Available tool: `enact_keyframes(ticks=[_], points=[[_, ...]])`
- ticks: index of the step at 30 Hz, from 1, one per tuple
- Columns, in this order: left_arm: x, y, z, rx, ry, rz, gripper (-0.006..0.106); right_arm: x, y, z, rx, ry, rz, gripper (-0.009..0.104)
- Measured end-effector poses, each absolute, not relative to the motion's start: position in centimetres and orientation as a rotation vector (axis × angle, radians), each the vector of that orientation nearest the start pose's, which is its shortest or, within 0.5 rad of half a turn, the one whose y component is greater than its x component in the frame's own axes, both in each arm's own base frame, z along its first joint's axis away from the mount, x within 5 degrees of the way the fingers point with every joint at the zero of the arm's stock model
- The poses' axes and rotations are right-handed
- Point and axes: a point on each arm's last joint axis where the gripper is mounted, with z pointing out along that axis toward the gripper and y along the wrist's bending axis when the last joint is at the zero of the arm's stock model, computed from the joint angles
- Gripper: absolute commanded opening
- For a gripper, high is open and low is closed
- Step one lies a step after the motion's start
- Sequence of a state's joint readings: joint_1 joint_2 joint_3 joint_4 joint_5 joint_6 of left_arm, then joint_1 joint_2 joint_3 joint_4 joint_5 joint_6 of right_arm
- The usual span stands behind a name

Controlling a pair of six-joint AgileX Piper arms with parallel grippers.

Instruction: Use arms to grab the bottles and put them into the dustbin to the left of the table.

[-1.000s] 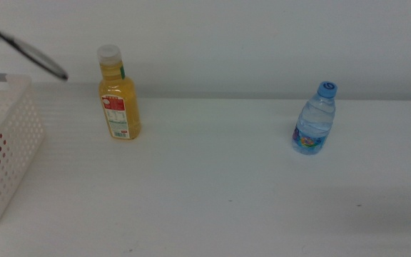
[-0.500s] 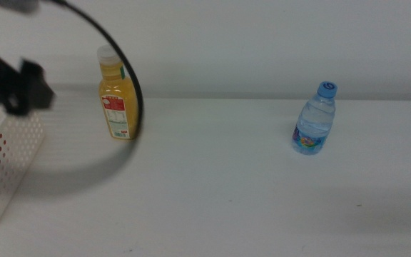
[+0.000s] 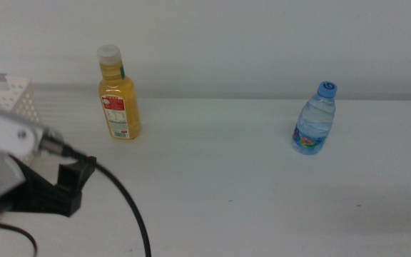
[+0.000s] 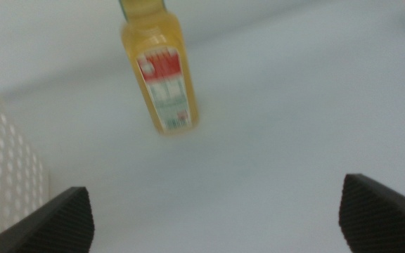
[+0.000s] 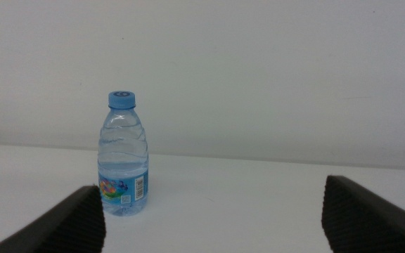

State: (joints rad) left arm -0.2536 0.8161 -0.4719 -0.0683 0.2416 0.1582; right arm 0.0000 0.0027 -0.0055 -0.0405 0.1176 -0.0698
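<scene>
The yellow juice bottle [image 3: 118, 96] with a white cap stands upright at the back left of the table [image 3: 220, 185]. It also shows in the left wrist view [image 4: 160, 77]. My left gripper [image 3: 66, 187] is open and empty, high above the table at the front left, nearer than the bottle and apart from it. In its wrist view [image 4: 216, 218] the jaws stand wide apart. The small blue-capped water bottle [image 3: 314, 121] stands upright at the right. My right gripper [image 5: 213, 218] is open and empty, facing the water bottle [image 5: 123, 158] from a distance. The red can is hidden.
The white perforated dustbin [image 3: 9, 93] stands at the table's left edge, mostly covered by my left arm [image 3: 2, 153]; its wall shows in the left wrist view [image 4: 5, 176]. A black cable [image 3: 130, 214] loops from the arm. A pale wall runs behind the table.
My left arm has swung from above the dustbin at the upper left out over the front left of the table. Both bottles have stayed in place.
</scene>
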Motion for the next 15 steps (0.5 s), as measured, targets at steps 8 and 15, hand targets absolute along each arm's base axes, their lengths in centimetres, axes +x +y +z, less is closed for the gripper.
enact_keyframes(ticks=[8,15], points=[[15.9,-4.0,22.2,0.276,1.906,-0.124,0.094,5.6,0.0,20.4,-0.084,1.597,-0.089,0.082],[17.7,-4.3,21.1,0.256,1.882,-0.12,0.094,5.6,0.0,20.4,-0.084,1.597,-0.089,0.082]])
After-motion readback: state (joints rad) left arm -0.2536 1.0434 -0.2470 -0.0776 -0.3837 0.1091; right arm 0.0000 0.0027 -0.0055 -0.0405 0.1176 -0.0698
